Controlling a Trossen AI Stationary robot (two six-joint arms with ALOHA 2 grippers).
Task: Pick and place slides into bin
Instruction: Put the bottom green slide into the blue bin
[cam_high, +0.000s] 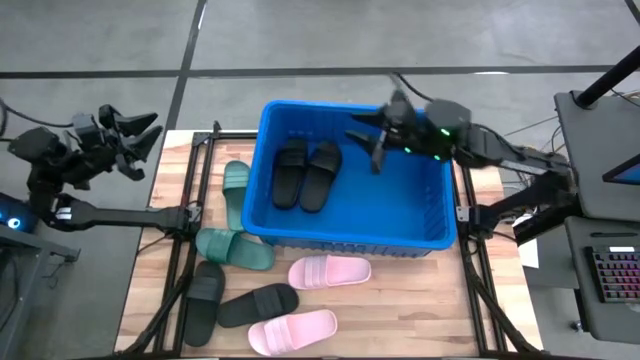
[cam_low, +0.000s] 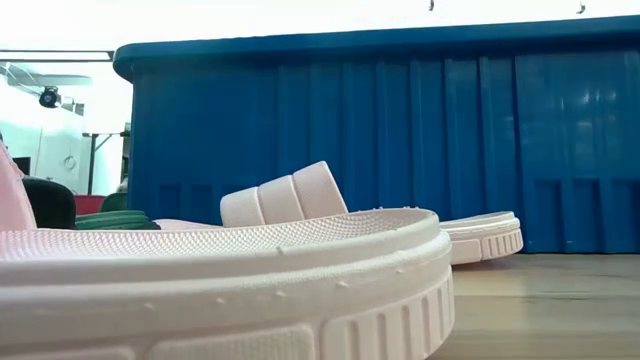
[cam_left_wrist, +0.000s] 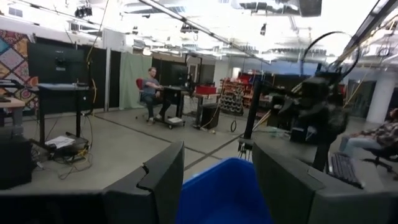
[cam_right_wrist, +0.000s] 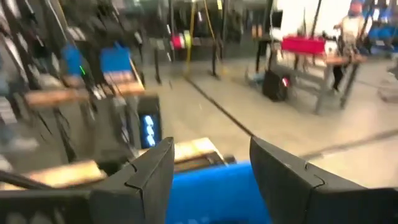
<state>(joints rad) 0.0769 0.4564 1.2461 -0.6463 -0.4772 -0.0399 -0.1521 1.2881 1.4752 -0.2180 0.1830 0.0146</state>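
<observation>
Two black slides (cam_high: 307, 174) lie side by side in the bin (cam_high: 350, 238), so that pair looks done. Six wait on the counter (cam_high: 400, 310) in front of and beside it: two green (cam_high: 234, 215), two black (cam_high: 232, 303), two pink (cam_high: 310, 300). The right claw (cam_high: 385, 135) hangs over the bin's far edge, fingers apart and empty, probably just clear of a drop. The left claw (cam_high: 140, 140) is parked off the counter's left corner, fingers apart, holding nothing, leaving the slides reachable.
</observation>
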